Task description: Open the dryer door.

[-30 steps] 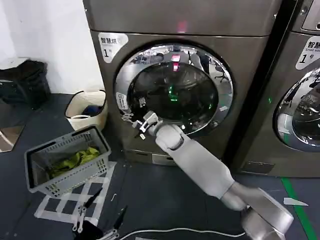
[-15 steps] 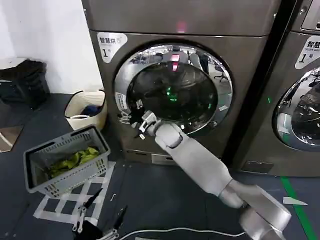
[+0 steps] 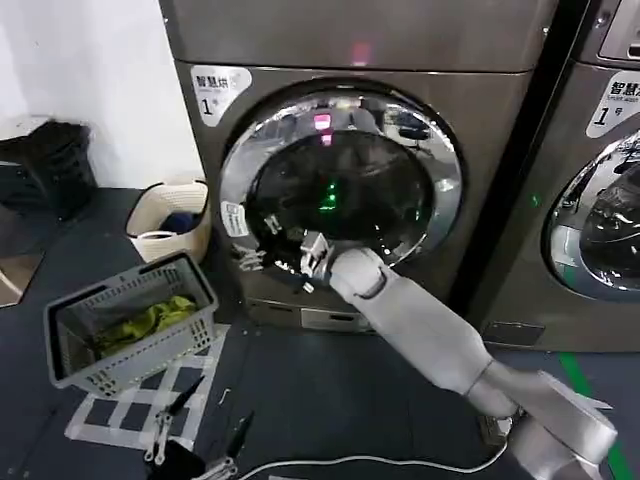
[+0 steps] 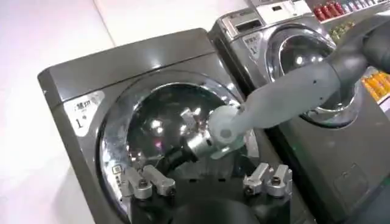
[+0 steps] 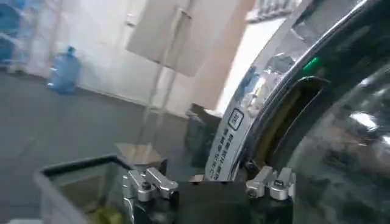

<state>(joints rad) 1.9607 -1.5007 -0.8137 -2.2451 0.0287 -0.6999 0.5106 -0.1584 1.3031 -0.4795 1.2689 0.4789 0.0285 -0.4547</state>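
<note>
The dryer door, its chrome rim filling the machine front, stood barely ajar as my right tool pressed in at its eight o'clock edge to pull; whether it gripped, I cannot tell.

Dryer door chrome-rimmed, right gripper at rim's 8 o'clock edge, grey basket at 8 o'clock on floor, neighbouring machine at 3 o'clock.
</note>
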